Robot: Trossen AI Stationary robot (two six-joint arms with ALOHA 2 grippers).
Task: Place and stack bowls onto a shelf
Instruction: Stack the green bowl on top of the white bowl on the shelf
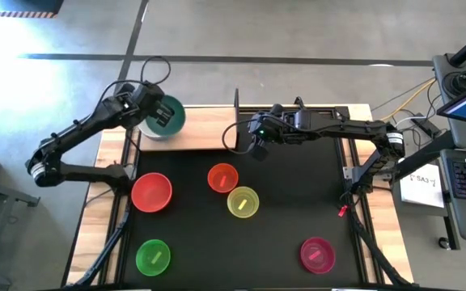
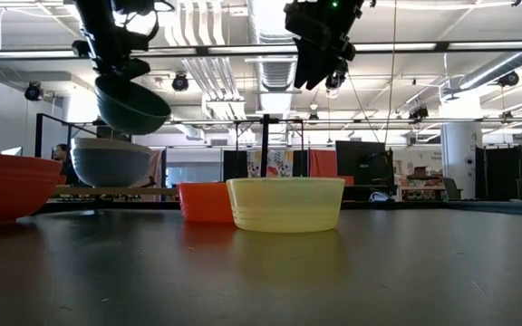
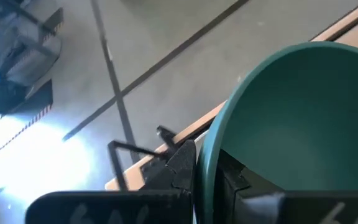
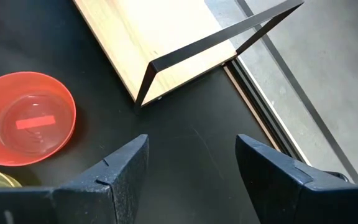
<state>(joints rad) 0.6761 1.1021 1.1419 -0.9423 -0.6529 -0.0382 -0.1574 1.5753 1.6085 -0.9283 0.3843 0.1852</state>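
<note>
Teal bowl (image 1: 166,115) hangs clamped by its rim in the left gripper (image 1: 158,113), directly above the white bowl (image 2: 111,162) sitting at the shelf's (image 1: 205,134) left end. The left arm reaches in from the table's left edge. The right gripper (image 1: 259,139) hovers empty, jaws apart, near the shelf's front edge.

Overhead down, low level across – both share orange bowl (image 1: 222,177); wrists close.
</note>
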